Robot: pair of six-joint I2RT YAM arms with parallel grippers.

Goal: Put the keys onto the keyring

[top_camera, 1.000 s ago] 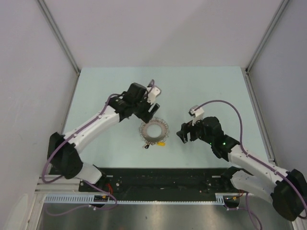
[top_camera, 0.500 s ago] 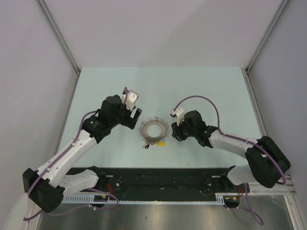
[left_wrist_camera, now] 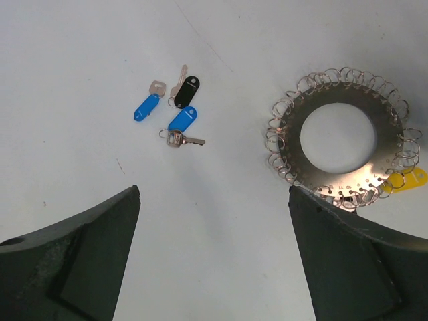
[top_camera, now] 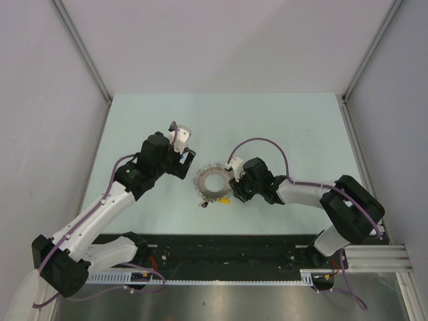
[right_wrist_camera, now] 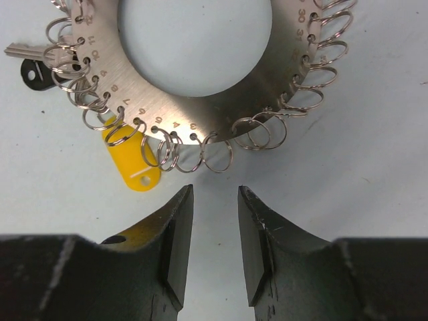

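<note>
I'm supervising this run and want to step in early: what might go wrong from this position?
1. The right tool hangs right at the keyring's edge, narrowly open. Closing may catch several wire loops at once or shove the ring.
2. The yellow key tag lies just beside that tool and might snag.
3. The loose keys lie flat and bunched ahead of the wide-open left tool. A pinch may scatter them.

On the left, reaches forward from the base and bends inward at the elbow, with the left gripper (left_wrist_camera: 214, 200) spread wide; on the right, stretches low and leftward across the middle, with the right gripper (right_wrist_camera: 215, 197) pinched to a narrow gap.
</note>
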